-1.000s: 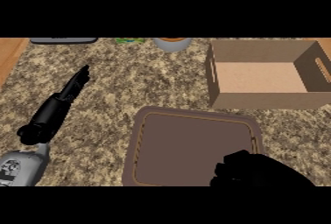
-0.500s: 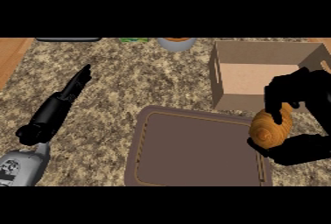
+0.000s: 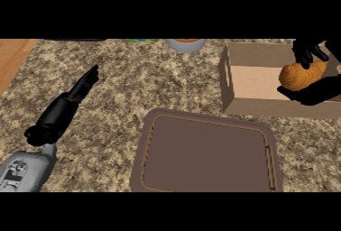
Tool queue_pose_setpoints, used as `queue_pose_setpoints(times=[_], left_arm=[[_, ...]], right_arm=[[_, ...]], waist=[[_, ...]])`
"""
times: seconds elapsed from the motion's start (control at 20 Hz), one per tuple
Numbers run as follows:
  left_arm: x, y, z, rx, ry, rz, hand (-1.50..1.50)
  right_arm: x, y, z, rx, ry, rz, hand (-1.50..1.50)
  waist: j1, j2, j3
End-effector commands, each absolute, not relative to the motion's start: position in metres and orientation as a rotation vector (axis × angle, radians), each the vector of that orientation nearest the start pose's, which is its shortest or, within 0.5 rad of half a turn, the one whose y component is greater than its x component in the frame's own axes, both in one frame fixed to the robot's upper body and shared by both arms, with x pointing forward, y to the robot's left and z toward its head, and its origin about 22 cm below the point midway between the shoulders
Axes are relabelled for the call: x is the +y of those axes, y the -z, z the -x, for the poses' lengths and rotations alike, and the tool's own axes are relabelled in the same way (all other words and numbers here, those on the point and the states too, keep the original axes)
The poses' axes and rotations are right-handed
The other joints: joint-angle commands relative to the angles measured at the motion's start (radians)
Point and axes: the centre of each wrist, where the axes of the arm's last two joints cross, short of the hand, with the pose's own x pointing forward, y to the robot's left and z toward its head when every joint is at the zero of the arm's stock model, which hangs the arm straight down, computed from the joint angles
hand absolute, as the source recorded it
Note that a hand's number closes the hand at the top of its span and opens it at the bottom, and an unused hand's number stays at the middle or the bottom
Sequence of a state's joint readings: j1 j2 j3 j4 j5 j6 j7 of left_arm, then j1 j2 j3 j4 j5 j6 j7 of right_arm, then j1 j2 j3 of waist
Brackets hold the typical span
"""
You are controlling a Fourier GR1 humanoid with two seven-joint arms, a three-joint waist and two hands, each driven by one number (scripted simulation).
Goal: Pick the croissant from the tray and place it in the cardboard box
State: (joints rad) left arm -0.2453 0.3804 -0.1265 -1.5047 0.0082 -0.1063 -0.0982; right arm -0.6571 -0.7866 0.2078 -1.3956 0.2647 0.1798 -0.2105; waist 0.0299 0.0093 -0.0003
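The orange-brown croissant [image 3: 303, 74] hangs over the right part of the open cardboard box [image 3: 254, 82] at the upper right. My right hand [image 3: 311, 92] is shut on it, fingers curled over its top and thumb under it. The brown tray [image 3: 205, 155] lies bare in the lower middle of the granite counter. My left hand [image 3: 63, 110] rests on the counter at the left, fingers straight and pointing away from me, holding nothing.
A grey bowl with something orange in it [image 3: 185, 44] stands at the far edge, a green item [image 3: 141, 40] beside it. A wooden strip [image 3: 12, 57] borders the counter at the upper left.
My right hand closed on the croissant at the tray's near right corner, lifted it and carried it away from me, to above the box. The left hand has not moved.
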Motion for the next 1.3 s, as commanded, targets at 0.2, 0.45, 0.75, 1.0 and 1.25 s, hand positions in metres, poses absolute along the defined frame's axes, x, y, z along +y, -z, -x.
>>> queue_pose_setpoints(times=[0.2,0.45,0.75,1.0,1.25], left_arm=[[0.259,-0.063,-0.291,-1.766,0.585,-0.056,0.00],[0.251,-0.073,-0.304,-1.776,0.568,-0.071,0.00],[0.255,-0.063,-0.297,-1.770,0.575,-0.057,0.00],[0.258,-0.078,-0.304,-1.767,0.556,-0.061,0.00],[0.261,-0.070,-0.299,-1.779,0.557,-0.054,0.00]], right_arm=[[-0.324,-0.197,-0.400,-1.552,-1.464,0.594,1.50],[-0.355,-0.183,-0.409,-1.392,-1.626,0.592,1.50],[-0.359,-0.170,-0.424,-1.351,-1.708,0.381,-1.50],[-0.364,-0.170,-0.428,-1.665,-1.498,0.145,-1.50],[-0.363,-0.153,-0.435,-1.847,-0.915,-0.193,-1.50]], waist=[[0.034,0.006,0.001],[0.025,0.009,0.001],[0.027,0.009,0.002],[0.019,0.007,0.003],[0.014,0.005,0.004]])
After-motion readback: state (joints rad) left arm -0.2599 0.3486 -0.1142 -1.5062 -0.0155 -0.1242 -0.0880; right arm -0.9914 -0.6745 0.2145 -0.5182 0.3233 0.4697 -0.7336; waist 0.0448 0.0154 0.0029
